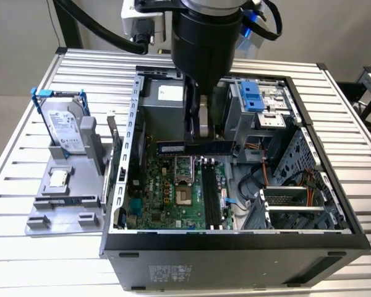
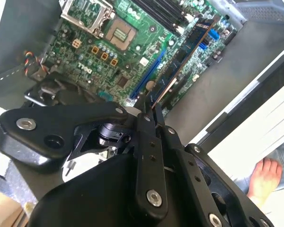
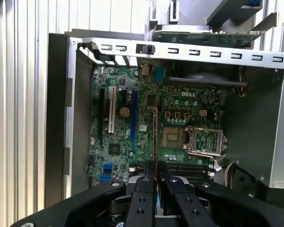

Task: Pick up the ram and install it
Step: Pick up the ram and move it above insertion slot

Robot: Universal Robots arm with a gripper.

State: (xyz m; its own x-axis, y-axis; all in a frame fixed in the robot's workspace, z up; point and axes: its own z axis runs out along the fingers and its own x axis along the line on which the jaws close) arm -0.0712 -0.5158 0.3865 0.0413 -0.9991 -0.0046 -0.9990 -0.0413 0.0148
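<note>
Table point(image 1: 352, 117): a silver table of long ribbed slats is carrying everything, its slats running from 9 to 3 o'clock in the exterior view.
Computer case point(image 1: 235, 263): an open dark case is lying on its side, open face up, sitting across the table's middle and reaching toward 3 and 6 o'clock.
Grey stand point(image 1: 49, 224): it is resting flat on the slats at 9 o'clock of the case, just beside its wall.
Bare slats: they are showing at 12, 3 and 9 o'clock around both.
</note>
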